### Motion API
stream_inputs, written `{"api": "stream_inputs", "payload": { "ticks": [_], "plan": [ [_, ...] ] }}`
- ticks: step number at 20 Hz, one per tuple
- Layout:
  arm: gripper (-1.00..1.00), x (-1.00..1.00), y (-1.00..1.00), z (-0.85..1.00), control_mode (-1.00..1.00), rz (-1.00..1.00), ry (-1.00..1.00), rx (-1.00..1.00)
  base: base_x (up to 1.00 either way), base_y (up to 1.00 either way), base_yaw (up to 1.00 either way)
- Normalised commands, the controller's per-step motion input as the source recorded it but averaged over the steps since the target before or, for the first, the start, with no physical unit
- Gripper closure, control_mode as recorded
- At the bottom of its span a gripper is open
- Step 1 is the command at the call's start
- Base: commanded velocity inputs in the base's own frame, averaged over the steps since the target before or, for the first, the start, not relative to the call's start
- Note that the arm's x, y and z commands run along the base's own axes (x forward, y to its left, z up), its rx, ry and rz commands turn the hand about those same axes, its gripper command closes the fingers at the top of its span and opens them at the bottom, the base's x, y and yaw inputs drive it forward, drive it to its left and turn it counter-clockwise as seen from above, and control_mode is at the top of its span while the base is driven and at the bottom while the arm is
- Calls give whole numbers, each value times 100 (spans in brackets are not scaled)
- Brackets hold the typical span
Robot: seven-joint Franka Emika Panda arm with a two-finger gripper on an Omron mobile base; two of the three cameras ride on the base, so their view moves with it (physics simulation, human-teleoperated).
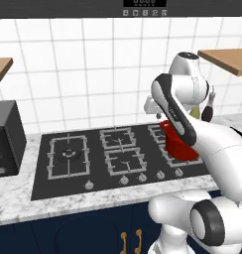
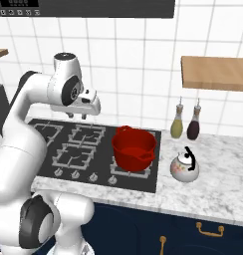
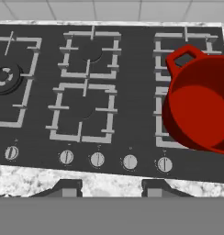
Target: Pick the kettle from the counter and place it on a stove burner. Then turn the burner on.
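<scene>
The kettle [image 2: 184, 167] is small, whitish with reddish marks and a black arched handle. It stands upright on the speckled marble counter [image 2: 220, 187], right of the stove and in front of two bottles. My gripper [image 2: 77, 116] hangs high over the middle of the stove, well left of the kettle. In the hand view its fingertips [image 3: 68, 187] stand apart and the gripper [image 3: 111, 188] is open with nothing between them. The largest stove burner [image 1: 68, 155] lies at the stove's left end, also in the hand view as the ringed burner [image 3: 3, 75].
A red two-handled pot [image 2: 134, 148] sits on the right-hand burners, between my gripper and the kettle. A row of knobs [image 3: 97, 159] lines the stove's front edge. Two bottles [image 2: 177, 124] stand by the wall under a wooden shelf [image 2: 215, 72]. A black appliance [image 1: 4, 139] stands left of the stove.
</scene>
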Motion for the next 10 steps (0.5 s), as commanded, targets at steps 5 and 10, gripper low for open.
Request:
{"api": "stream_inputs", "payload": {
  "ticks": [5,10],
  "plan": [
    [-100,-43,-66,-3,-100,-2,-6,4,0,0,0],
    [-100,-90,-100,-2,-100,0,-20,5,0,0,0]
  ]
}}
